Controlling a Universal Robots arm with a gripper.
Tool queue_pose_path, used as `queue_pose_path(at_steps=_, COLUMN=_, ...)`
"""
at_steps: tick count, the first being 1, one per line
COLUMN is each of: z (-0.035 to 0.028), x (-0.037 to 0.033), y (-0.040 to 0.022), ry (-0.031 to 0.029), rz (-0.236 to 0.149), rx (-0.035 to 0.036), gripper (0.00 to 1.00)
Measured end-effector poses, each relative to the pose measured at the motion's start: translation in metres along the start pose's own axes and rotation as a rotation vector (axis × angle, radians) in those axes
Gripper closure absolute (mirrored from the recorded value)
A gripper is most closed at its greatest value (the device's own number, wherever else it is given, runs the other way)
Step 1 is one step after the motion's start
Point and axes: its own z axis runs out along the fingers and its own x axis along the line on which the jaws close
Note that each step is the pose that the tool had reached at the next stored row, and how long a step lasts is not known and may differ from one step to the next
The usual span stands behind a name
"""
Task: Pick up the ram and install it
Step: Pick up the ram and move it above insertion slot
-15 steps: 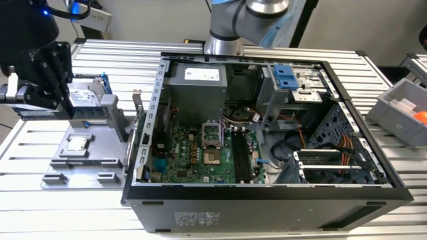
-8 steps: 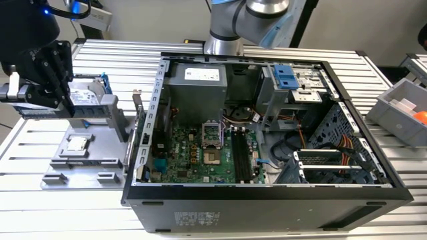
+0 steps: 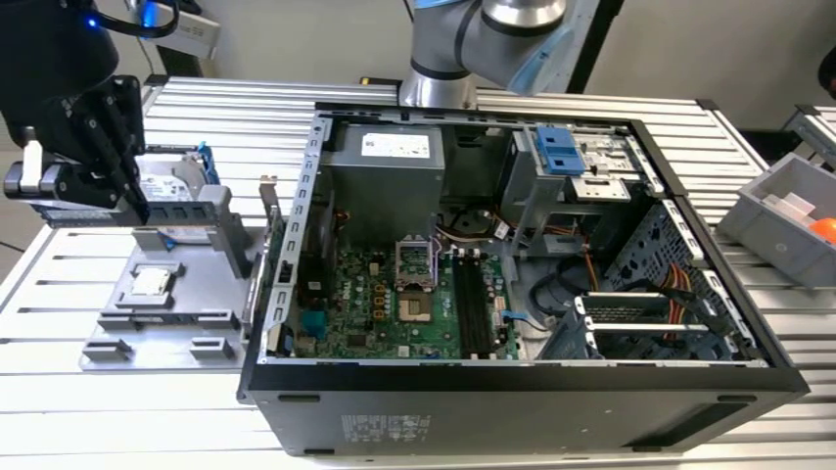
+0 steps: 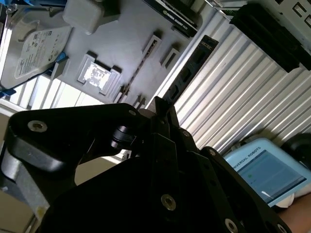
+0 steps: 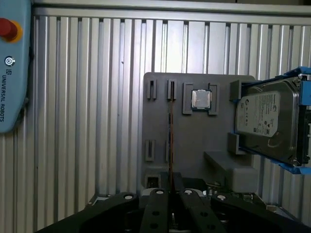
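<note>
The black metal gripper [image 4: 163, 107], fingers closed on the long thin ram [image 5: 170, 126], is holding it above the flat grey tray [image 5: 194, 141].

Ribbed metal table [image 3: 78, 411] under grey fixture plate [image 3: 157, 328], open computer case [image 3: 523, 401] and teach pendant [image 5: 12, 73].

Exterior view: open computer case [image 3: 523, 401] on slatted table [image 3: 78, 411]; grey fixture [image 3: 196, 313] at its nine o'clock carries hard drive [image 3: 167, 178], processor chip [image 3: 153, 282].
</note>
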Motion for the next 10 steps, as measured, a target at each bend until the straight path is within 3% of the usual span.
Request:
queue_pose_path(at_steps=7, z=0.0, x=-0.0032, y=-0.0013, ry=0.0002, rz=0.0, rx=0.0021, gripper=1.0)
queue_pose_path(at_steps=10, z=0.0, x=-0.0044, y=-0.002, ry=0.0002, rz=0.0, rx=0.0065, gripper=1.0)
